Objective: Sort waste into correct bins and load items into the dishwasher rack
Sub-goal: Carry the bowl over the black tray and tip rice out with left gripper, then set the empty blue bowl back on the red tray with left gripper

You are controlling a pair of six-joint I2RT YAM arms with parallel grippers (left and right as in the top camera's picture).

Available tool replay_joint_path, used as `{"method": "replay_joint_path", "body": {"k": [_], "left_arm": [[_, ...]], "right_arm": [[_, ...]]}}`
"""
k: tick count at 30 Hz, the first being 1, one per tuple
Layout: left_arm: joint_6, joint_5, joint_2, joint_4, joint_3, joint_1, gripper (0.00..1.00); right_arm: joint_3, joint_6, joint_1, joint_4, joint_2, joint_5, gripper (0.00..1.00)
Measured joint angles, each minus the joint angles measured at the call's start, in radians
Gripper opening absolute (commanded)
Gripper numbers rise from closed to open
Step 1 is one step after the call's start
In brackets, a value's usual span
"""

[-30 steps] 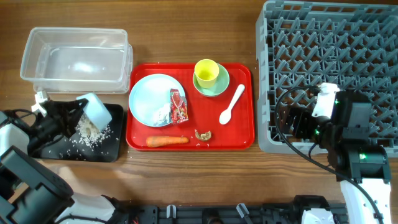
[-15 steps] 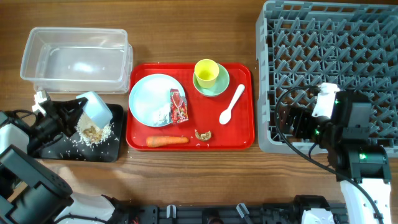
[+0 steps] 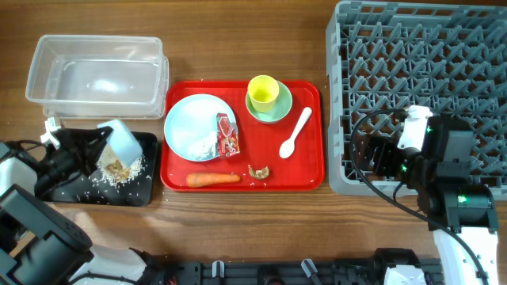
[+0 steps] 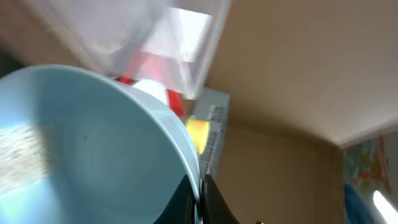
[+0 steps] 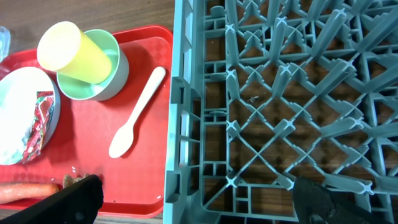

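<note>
Two arms | left end effector (image 4: 199, 199) pinching light blue bowl (image 3: 121, 139) tilted over black tray (image 3: 147, 193) | right end effector (image 5: 198, 202) spread.

Table (image 3: 238, 39) matt wood grain. Tub (image 3: 36, 67) clear glossy plastic. Red tray (image 3: 305, 170) smooth, glossy. Rack (image 3: 412, 47) grey matt plastic. Black tray (image 3: 135, 190) matt.

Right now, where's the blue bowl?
Overhead, far left: the light blue bowl is tilted over the black tray, in the left gripper, just beside the clear tub.
</note>
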Motion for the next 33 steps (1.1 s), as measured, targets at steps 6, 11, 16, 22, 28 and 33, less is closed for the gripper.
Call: {"method": "replay_joint_path", "body": {"k": [6,11,16,22,28,33], "left_arm": [[0.003,0.010,0.000,0.005,-0.001,0.016,0.04],[0.033,0.074,0.000,-0.003,-0.002,0.022,0.04],[0.020,0.074,0.001,0.014,-0.002,0.023,0.04],[0.000,0.055,0.001,0.019,-0.002,0.023,0.04],[-0.007,0.028,-0.001,-0.003,-0.002,0.005,0.04],[0.004,0.013,-0.079,-0.001,-0.002,-0.090,0.04]], "right_arm": [[0.000,0.000,0.000,-0.006,0.000,0.000,1.00],[0.000,0.000,0.000,-0.011,0.000,0.000,1.00],[0.000,0.000,0.000,-0.012,0.000,0.000,1.00],[0.000,0.000,0.000,-0.014,0.000,0.000,1.00],[0.000,0.000,0.000,-0.014,0.000,0.000,1.00],[0.000,0.000,0.000,-0.014,0.000,0.000,1.00]]}}
